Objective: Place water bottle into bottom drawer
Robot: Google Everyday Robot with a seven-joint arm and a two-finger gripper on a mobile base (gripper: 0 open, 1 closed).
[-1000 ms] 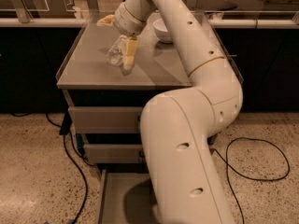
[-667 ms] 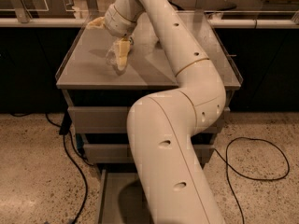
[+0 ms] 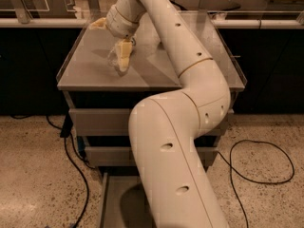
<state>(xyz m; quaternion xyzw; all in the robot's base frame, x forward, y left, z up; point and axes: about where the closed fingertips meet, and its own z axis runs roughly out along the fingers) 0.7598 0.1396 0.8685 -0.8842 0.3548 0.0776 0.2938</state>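
My gripper [image 3: 121, 57] hangs just above the left half of the grey cabinet top [image 3: 85, 70], fingers pointing down. It is open at the water bottle [image 3: 114, 59], a small clear crinkled bottle upright against the yellowish fingers [image 3: 125, 53]. The bottle's base is at or just above the surface; I cannot tell whether it touches. The bottom drawer [image 3: 113, 201] stands pulled out at floor level below, its flat grey floor partly hidden by my white arm [image 3: 175, 141].
Two shut upper drawers [image 3: 97, 121] [image 3: 102, 156] sit under the cabinet top. Black cables run over the speckled floor at the left [image 3: 71, 165] and right [image 3: 259, 175]. A counter with clear panels [image 3: 28, 4] stands behind the cabinet.
The gripper has shifted a little to the left over the cabinet top. The arm's lower links have swung, with the elbow now further left.
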